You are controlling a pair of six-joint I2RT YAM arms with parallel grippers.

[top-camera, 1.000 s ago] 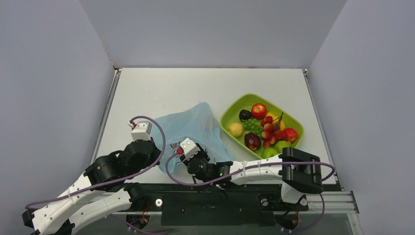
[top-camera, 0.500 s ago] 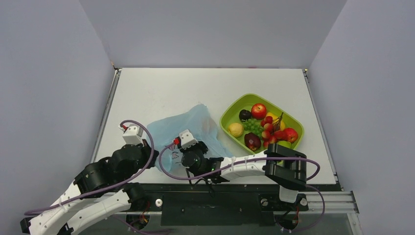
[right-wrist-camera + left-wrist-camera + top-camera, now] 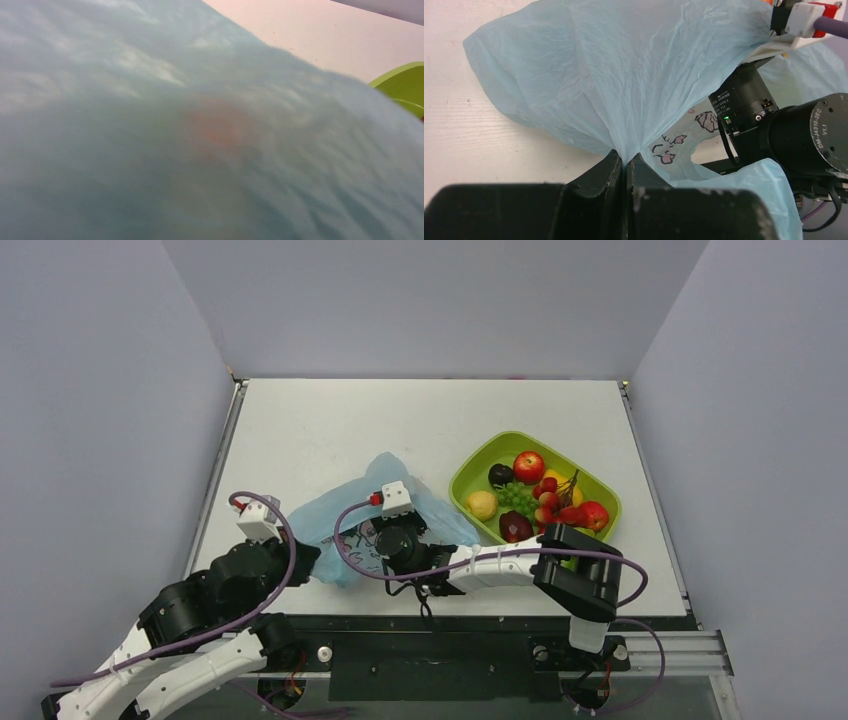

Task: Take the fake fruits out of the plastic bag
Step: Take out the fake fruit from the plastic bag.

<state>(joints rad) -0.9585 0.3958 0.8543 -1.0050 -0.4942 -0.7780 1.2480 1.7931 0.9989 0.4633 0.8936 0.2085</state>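
We see the plastic bag [image 3: 345,505] held up above the surface [image 3: 320,430] just left of the green tray [image 3: 470,462], with one fold reaching close to the tray's near-left rim. At the bag's corner farthest from the tray, the left end effector [image 3: 625,159] has its fingers pressed together on a gathered pinch of the light-blue film, which fans out above the fingers. The right arm [image 3: 500,565] crosses in front of the tray and runs into the bag. The right end effector is covered by the film, so we cannot tell whether its fingers are apart or together. Its wrist camera shows only blurred blue plastic and a sliver of the tray. Inside the tray we see the red grape cluster [image 3: 553,506] among a red apple [image 3: 528,465], a lemon [image 3: 482,504] and green grapes [image 3: 516,496]. We cannot tell whether any fruit lies inside the bag.
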